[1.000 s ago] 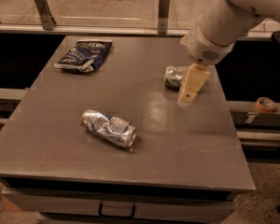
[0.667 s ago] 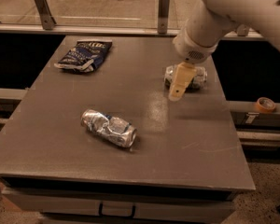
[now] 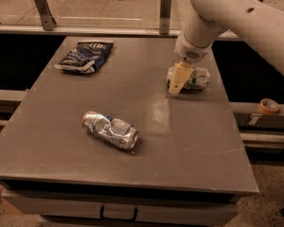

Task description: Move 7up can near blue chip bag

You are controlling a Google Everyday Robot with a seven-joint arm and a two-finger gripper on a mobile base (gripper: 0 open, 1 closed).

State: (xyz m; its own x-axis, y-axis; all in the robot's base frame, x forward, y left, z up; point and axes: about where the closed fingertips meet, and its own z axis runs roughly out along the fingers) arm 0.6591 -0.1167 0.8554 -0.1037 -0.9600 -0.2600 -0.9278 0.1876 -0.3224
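The 7up can (image 3: 195,78), a dented silver-white can with green markings, lies on its side at the right rear of the grey table (image 3: 189,141). My gripper (image 3: 177,82) hangs from the white arm and reaches down right over the can's left end, with a cream-coloured finger in front of it. The blue chip bag (image 3: 84,56), crumpled dark navy with white lettering, lies at the table's far left, well apart from the can.
A crushed silver can with blue markings (image 3: 110,129) lies on its side in the left middle of the table. A roll of orange tape (image 3: 268,106) sits on a ledge off the right edge. A rail with metal posts (image 3: 165,6) runs behind the table.
The arm has swung left and lowered, so the gripper moved from the can's right side to over its left end. The can, the bag and the crushed can have not moved.
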